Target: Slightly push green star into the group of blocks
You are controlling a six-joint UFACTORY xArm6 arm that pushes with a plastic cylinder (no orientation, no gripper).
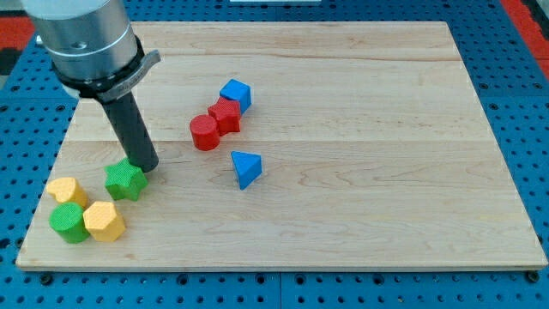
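The green star (124, 180) lies near the board's lower left. My tip (146, 167) rests against its upper right side. Just below and left of the star is a group: a yellow block (66, 190), a green cylinder (68, 222) and a yellow hexagonal block (104, 221). The star stands a small gap away from the yellow hexagonal block and the other yellow block.
A blue cube (235, 93), a red block (226, 114) and a red cylinder (204, 132) sit in a diagonal row near the board's middle. A blue triangular block (246, 168) lies below them. The wooden board (386, 129) rests on a blue perforated base.
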